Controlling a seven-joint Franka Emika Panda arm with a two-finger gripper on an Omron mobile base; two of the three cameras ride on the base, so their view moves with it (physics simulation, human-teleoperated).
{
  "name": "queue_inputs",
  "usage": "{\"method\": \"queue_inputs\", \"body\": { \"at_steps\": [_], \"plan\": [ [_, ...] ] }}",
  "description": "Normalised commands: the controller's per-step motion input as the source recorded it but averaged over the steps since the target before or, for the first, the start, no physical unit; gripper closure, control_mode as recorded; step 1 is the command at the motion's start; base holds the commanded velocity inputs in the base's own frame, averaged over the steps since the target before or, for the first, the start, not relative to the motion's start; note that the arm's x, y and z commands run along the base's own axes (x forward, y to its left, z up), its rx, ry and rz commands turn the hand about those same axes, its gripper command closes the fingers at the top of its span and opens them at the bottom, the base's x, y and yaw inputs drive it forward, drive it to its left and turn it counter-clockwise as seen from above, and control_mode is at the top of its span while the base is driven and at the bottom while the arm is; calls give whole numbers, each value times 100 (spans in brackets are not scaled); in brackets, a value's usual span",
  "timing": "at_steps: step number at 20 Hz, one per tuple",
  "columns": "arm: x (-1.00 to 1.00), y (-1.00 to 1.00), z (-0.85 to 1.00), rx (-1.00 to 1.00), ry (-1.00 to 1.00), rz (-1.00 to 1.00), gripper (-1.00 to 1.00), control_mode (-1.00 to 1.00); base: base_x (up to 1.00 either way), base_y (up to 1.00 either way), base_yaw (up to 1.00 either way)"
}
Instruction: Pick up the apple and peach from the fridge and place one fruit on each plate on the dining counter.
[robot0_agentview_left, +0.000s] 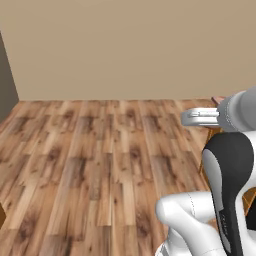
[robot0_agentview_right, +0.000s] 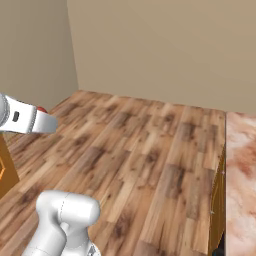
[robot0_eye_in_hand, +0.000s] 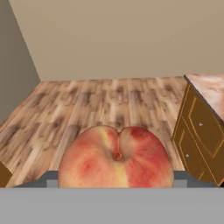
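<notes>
So on the left there's just a plain beige wall (robot0_eye_in_hand: 17, 78) and a wood plank floor (robot0_eye_in_hand: 87, 105) running across the room. In the middle, the peach (robot0_eye_in_hand: 116, 157) sits big and close in the hand view, pink-red with yellow patches, stem dimple facing the camera, clamped in the end effector (robot0_eye_in_hand: 116, 179), whose dark tips peek out on both sides of it. Off to the right is an orange panelled cabinet (robot0_eye_in_hand: 199, 131) with a reddish marbled tabletop (robot0_eye_in_hand: 210, 87) over it.
</notes>
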Motion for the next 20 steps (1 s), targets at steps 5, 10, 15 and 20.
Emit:
{"method": "queue_inputs", "body": {
  "at_steps": [5, 10, 15, 20],
  "plan": [
    [0, 0, 0, 0, 0, 0, 100, 100, 100, 0, -6],
    [0, 0, 0, 0, 0, 0, 100, 100, 100, 0, -21],
    [0, 0, 0, 0, 0, 0, 100, 100, 100, 1, -29],
    [0, 0, 0, 0, 0, 0, 100, 100, 100, 11, -37]
  ]
}}
